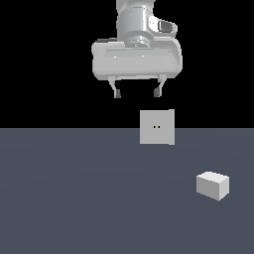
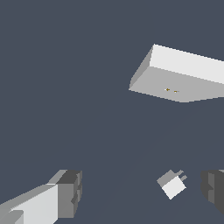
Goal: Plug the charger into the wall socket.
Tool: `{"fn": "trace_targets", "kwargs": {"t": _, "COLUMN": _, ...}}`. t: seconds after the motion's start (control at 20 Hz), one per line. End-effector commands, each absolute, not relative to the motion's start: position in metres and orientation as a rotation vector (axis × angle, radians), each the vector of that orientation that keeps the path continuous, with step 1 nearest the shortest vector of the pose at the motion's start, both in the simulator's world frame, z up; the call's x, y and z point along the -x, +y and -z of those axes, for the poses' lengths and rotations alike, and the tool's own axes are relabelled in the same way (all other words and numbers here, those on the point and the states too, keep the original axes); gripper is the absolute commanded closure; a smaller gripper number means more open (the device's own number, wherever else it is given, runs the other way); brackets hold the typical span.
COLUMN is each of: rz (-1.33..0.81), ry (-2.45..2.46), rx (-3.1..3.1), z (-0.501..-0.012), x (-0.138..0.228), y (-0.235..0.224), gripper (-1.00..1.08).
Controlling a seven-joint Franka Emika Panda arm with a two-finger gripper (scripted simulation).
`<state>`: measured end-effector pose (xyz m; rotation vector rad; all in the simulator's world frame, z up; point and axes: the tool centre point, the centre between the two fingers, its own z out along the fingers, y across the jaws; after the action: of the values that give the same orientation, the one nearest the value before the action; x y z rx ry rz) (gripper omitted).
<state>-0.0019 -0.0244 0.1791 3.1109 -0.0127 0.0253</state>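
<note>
Here, the scene: a flat dark slate-blue floor under a black background, seen from the exterior view and the wrist view.
Arm: the white and grey Franka arm comes down from the top of the exterior view, its broad pale hand body held level above the floor.
Gripper: the grey 2-fingered gripper hangs in the air with its fingers spread wide apart and nothing between them (the gap is plain in both views).
Fingers: the dark-tipped fingers point down; in the wrist view 1 finger shows with its pale link, the other only at the picture's edge.
Wall socket: the flat upright light-grey square wall socket plate hangs above the floor just below the gripper and slightly toward the exterior view's right, with 2 tiny dark holes at its centre.
Wall socket, wrist view: the plate appears as a thick slab seen from above, its 2 holes on the shaded face.
Charger: the small plain off-white rectangular charger block lies on the floor, nearer the camera than the socket and toward the exterior view's right, well apart from both socket and gripper.
Charger, wrist view: the block shows small prongs on 1 end, near 1 fingertip but untouched.
</note>
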Motion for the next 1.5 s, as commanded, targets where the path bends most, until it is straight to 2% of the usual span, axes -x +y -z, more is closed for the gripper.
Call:
{"fn": "trace_targets", "kwargs": {"t": 0.0, "rz": -0.025, "ry": -0.013, "rx": -3.111, "z": -0.179, "x": 0.002, "y": -0.024, "gripper": -0.92}}
{"fn": "trace_targets", "kwargs": {"t": 0.75, "rz": -0.036, "ry": -0.36, "rx": -3.091, "z": -0.152, "x": 0.016, "y": -0.059, "gripper": -0.92}}
{"fn": "trace_targets", "kwargs": {"t": 1.45, "rz": -0.058, "ry": -1.119, "rx": -2.907, "z": -0.091, "x": 0.072, "y": -0.118, "gripper": -0.92}}
